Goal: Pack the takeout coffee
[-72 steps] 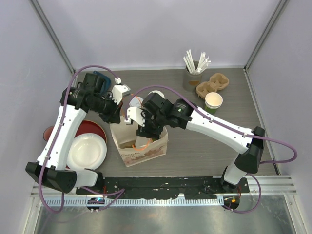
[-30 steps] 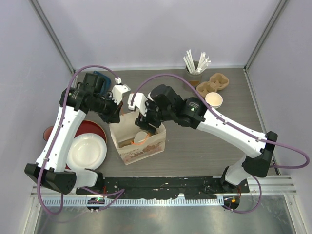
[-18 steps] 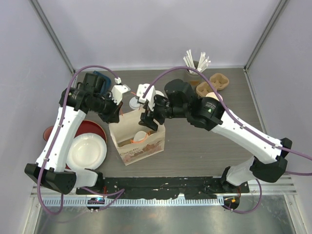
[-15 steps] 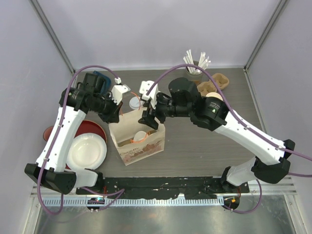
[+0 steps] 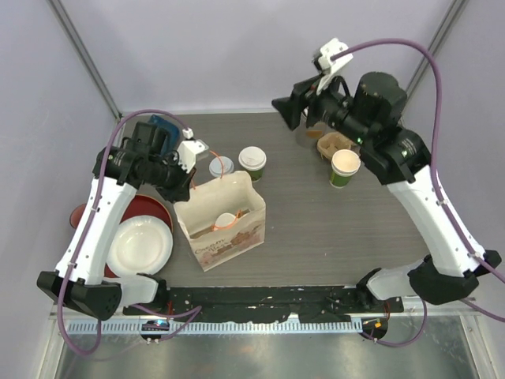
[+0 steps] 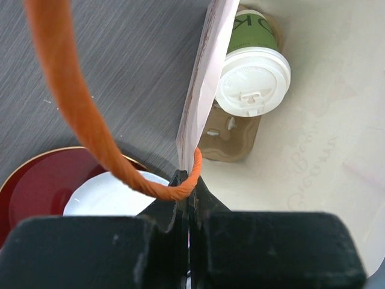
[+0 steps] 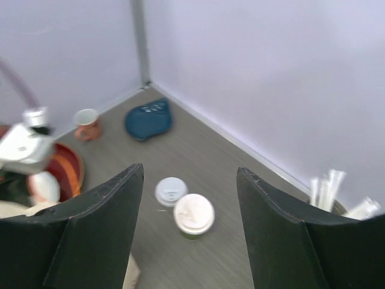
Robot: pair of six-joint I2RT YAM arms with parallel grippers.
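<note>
The paper bag point(image 5: 225, 237) is pinched at its rim by the clenched left gripper point(image 6: 187, 188), and one lidded coffee point(image 6: 252, 81) is seated inside. A second lidded cup point(image 5: 252, 159) is seen on the table point(image 5: 316, 229) just behind the bag. Further right, the right gripper point(image 7: 190, 229) is held high, released and empty, so an upright grasp of that cup is judged to be called for next.

Glossy white plastic shells cover the long links of both the left arm point(image 5: 96, 217) and the right arm point(image 5: 438, 215). They are broken up by matte black cylindrical joints point(image 5: 379, 93) and end in black bases point(image 5: 79, 294). A thin purple cable point(image 5: 394, 43) loops along each arm. Small white camera housings point(image 5: 331, 54) sit at the wrists.
</note>
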